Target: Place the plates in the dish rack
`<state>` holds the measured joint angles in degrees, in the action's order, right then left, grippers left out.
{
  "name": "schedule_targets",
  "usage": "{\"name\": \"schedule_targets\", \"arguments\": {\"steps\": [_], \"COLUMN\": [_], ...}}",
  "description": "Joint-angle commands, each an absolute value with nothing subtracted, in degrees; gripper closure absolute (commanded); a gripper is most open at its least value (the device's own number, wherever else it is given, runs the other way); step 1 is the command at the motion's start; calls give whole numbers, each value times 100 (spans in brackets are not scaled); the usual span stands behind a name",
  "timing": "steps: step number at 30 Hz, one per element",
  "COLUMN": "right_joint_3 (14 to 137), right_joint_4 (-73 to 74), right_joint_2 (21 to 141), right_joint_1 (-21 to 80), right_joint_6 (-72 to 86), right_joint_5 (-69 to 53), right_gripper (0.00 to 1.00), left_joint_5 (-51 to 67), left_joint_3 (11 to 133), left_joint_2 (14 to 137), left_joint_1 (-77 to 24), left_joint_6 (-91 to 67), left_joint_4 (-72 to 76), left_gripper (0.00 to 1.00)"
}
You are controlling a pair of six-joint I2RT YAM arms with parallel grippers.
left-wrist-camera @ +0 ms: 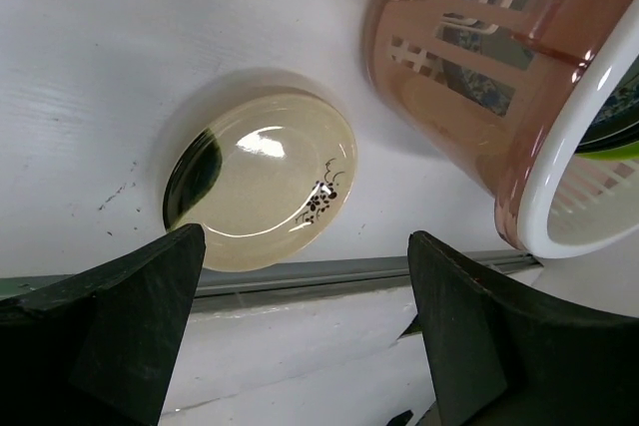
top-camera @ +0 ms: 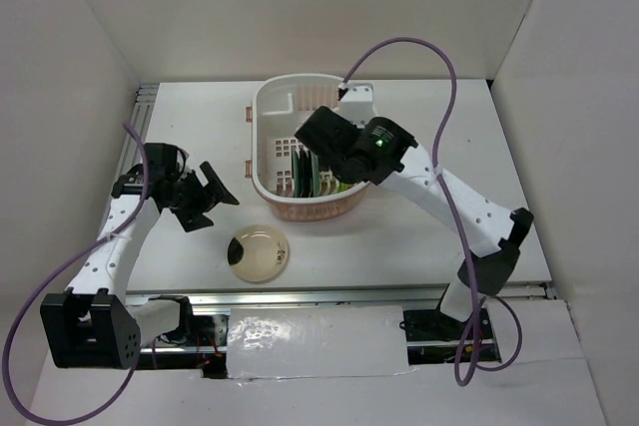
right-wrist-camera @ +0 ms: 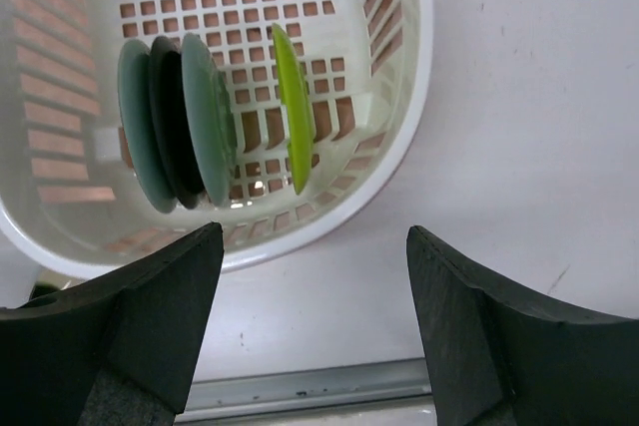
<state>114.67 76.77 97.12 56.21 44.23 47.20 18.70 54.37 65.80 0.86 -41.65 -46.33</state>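
The flat white table (top-camera: pixel 200 127) carries an oval pale-pink and white slotted plastic dish rack (top-camera: pixel 300 209) at the frame's centre, and just lower left of it a round glossy tan plate with a dark patch (top-camera: pixel 259 252).

The top camera looks steeply down from above the near edge over the whole table (top-camera: pixel 349 256). The left wrist camera, low and close, shows the tan plate (left-wrist-camera: pixel 262 179) centre-left and the dish rack (left-wrist-camera: pixel 469 107) upper right. The right wrist camera looks down into the rack, upper left. All share the rack.
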Motion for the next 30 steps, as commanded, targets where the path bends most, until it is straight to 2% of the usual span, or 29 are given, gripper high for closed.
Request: {"name": "schedule_targets", "arguments": {"steps": [1, 5, 10, 14, 19, 30], "right_joint_3": [11058, 10688, 9890, 9308, 9106, 8534], "right_joint_4": [7848, 7892, 7586, 7216, 7347, 7374], "right_joint_2": [9317, 8905, 8193, 7665, 7515, 7163], "right_joint_1": [5546, 5546, 5546, 5511, 5493, 5432], "right_joint_6": [4543, 4877, 5150, 5247, 5457, 5555], "right_joint_5": [4264, 3895, 3560, 3305, 3252, 3234], "right_gripper": [19, 19, 19, 19, 19, 18], "left_joint_5": [1916, 1908, 986, 913, 1029, 1090], "left_joint_3": [5406, 5072, 4615, 4386, 4096, 3165], "left_joint_2": [6460, 6328, 6127, 5950, 6696, 7488], "left_joint_1": [62, 62, -220, -325, -377, -413], "left_joint_6": [-4429, -4631, -5430, -5756, -6302, -6293], "left_joint_4": [-4597, -4553, -4904, -4774, -4615, -3026], "left_gripper": [5, 6, 6, 5, 1, 1]}}
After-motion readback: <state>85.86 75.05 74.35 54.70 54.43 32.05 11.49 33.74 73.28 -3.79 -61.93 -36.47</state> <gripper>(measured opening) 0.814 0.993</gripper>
